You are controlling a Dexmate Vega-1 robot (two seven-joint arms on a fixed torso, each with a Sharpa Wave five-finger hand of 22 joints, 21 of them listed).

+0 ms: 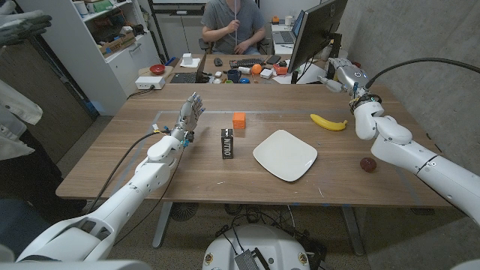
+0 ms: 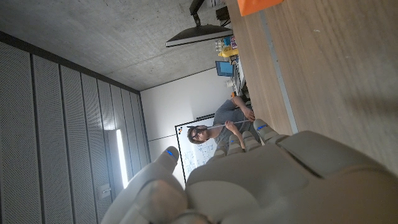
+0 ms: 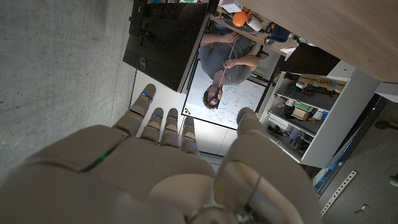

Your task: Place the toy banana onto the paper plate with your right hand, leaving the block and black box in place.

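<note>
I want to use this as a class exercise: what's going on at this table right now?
Nothing is being handled yet. The toy banana lies on the table beside the empty paper plate. The right hand is raised beyond the banana, open; the left hand is raised too, holding nothing. The orange block and black box stand left of the plate.

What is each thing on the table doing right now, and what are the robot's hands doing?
toy banana: lying on the table, not on the plate, untouched.
paper plate: flat on the table, nothing on it.
orange block: sitting on the table, untouched.
black box: standing upright beside the plate.
left hand: raised, fingers apart, holding nothing.
right hand: up beyond the banana, fingers apart, holding nothing.
</note>
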